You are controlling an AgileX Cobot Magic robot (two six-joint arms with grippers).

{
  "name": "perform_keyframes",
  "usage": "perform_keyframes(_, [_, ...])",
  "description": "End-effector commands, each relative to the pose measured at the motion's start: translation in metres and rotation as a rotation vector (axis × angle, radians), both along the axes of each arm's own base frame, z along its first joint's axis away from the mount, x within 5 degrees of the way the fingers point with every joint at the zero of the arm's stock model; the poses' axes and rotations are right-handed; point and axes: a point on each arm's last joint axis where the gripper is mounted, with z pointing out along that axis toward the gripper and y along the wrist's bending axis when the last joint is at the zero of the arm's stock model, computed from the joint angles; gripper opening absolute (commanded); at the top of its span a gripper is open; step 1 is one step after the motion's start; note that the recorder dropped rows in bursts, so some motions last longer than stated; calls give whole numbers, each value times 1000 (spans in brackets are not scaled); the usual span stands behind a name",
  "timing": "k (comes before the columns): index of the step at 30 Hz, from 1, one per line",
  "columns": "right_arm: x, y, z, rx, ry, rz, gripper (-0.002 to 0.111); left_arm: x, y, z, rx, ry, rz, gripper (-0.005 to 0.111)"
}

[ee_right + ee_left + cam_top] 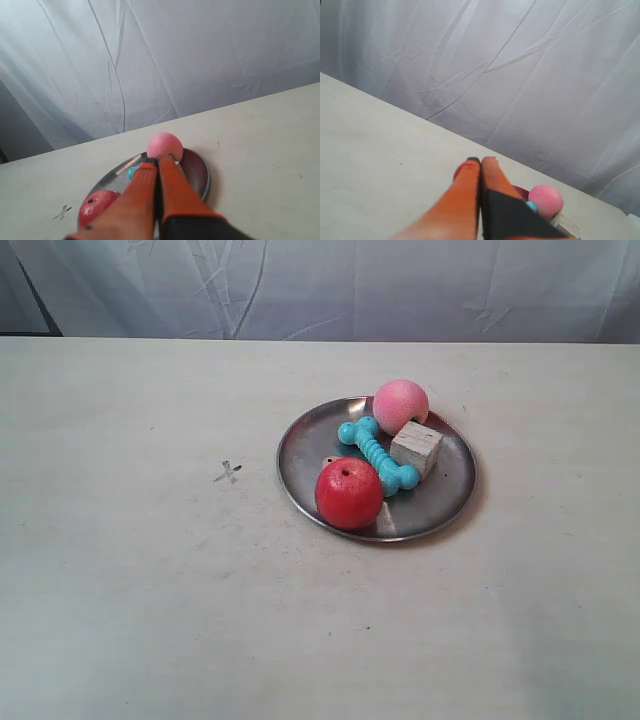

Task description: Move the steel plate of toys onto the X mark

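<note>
The round, shiny grey steel plate [300,455] lies flat, with four toys inside its raised rim. A red apple [349,494] sits at the edge nearest the exterior camera and a pink ball [401,406] at the far edge. A turquoise dog-bone [378,455] lies between them, with a pale wooden cube [416,448] right beside it. The faint grey X mark [228,472] is near the plate but apart from it, toward the exterior view's left, uncovered.
</note>
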Motion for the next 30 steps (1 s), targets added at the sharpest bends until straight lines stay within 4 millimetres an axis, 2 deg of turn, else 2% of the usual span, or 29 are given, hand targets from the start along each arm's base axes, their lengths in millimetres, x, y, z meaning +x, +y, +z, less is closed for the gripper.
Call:
perform_keyframes(1, [0,-1,0,-14,-6,-10,0,-1,0,7,-8,-25,-1,0])
perform_keyframes(9, [0,-1,0,-14,-12,-15,0,-5,6,29,19,-107,56,0])
perform_keyframes(13, [0,-2,2,10,-26,-26,0,-5,6,50,107,-146,74,0])
perform_keyframes(14, [0,-4,5,68,-52,-48,0,-4,6,58,139,-154,79,0])
perform_keyframes(17, [0,-13,12,416,-124,-129,0,1,7,79,231,-172,104,0])
perform_keyframes(19, [-1,-17,13,519,-143,-161,0,9,8,92,275,-168,124,0])
perform_keyframes(23, [-1,-20,15,488,-171,-191,0,40,6,108,298,-69,125,0])
perform_keyframes(27, [-2,-26,26,387,-243,-257,0,89,-7,118,298,104,8,0])
perform_keyframes(30, [3,-31,29,363,-230,-315,0,132,-20,115,310,249,-108,0])
